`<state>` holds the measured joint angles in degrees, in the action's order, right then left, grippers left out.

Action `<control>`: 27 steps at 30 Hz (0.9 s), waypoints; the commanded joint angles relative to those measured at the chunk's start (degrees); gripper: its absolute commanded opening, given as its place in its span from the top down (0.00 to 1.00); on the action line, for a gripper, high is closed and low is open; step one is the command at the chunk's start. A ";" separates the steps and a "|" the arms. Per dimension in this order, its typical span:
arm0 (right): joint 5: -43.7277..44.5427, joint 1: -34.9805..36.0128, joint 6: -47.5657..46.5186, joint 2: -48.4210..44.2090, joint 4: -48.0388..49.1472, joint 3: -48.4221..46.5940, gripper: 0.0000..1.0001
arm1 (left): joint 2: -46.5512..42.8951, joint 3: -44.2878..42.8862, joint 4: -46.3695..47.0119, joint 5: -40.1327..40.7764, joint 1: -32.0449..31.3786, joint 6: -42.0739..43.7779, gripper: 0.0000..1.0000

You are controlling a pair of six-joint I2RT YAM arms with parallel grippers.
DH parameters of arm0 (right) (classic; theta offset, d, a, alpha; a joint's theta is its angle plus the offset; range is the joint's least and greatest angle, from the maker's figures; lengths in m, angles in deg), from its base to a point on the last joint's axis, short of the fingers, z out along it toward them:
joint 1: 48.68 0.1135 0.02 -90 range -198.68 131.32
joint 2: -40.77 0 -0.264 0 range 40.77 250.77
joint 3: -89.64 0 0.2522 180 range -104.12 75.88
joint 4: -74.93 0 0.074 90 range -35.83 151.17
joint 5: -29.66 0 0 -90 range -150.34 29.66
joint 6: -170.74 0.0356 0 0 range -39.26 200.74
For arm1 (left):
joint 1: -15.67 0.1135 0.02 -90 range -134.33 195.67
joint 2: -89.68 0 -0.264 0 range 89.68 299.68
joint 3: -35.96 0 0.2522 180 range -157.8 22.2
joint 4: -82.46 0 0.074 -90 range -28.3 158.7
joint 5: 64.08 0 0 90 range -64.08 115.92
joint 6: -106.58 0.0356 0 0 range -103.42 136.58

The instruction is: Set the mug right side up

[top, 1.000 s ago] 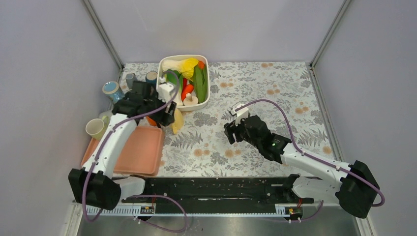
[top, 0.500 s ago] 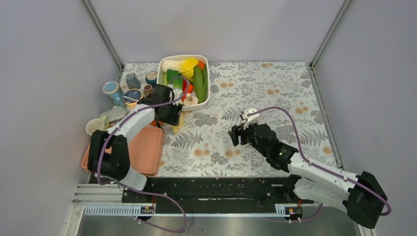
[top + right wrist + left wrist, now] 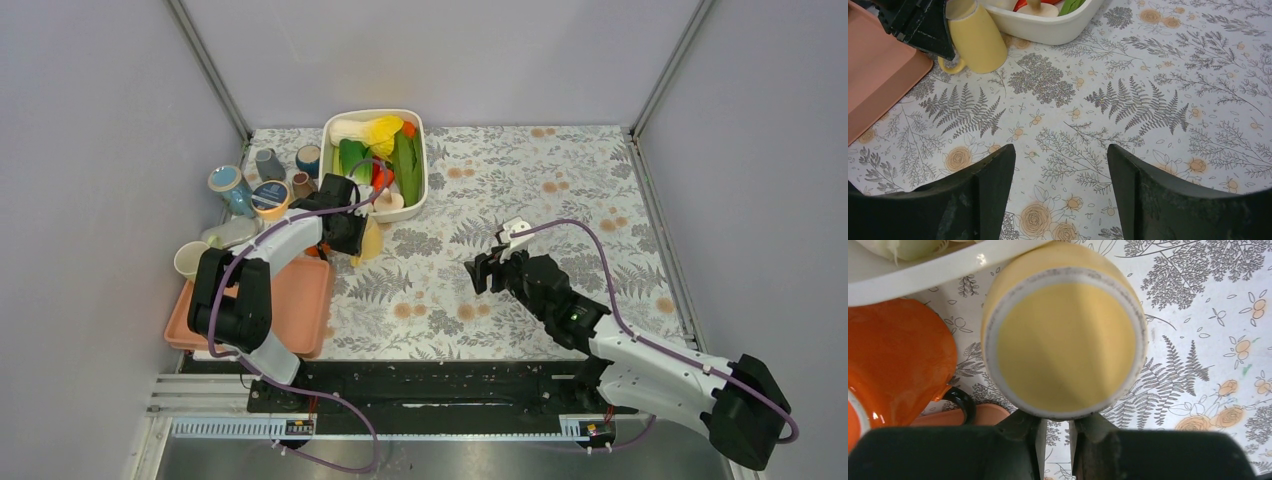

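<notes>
**Q:** Yellow ceramic mug (image 3: 371,240): where is it?

**A:** Mouth down on the floral-cloth counter (image 3: 560,180), with its flat base facing up. It is just beside the near left corner of the white oval dish (image 3: 424,170) of vegetables. The salmon-pink plastic tray (image 3: 300,300) lies on its other side.

**Q:** And the left hand?

**A:** The left hand (image 3: 1055,422) sits at the mug's handle side, its fingers drawn in to a slim slot. From the left wrist, the unglazed ring of the base fills the view and hides the handle. From the right wrist, the handle loop comes out low by the counter, right under the black fingertips. It reads as a pinch on the handle.

**Q:** Anything crowding it?

**A:** A glossy orange mug with a black handle (image 3: 898,355) is just beside the yellow one. A cluster of small cups (image 3: 268,195) stands at the far left, beyond the tray.

**Q:** The right hand?

**A:** The right hand (image 3: 1059,150) hovers over bare floral cloth, well apart from the mug. Its fingers are spread wide with nothing between them.
</notes>
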<state>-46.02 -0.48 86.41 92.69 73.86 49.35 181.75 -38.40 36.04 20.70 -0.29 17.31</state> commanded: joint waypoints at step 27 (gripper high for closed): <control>-23.93 -0.73 44.60 22.43 45.41 -7.08 0.03 | -21.80 -11.52 -7.28 -49.05 -1.44 -0.59 1.00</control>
<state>-64.53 -0.85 123.33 111.22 102.84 47.78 164.01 -46.42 25.48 -17.33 -0.90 17.44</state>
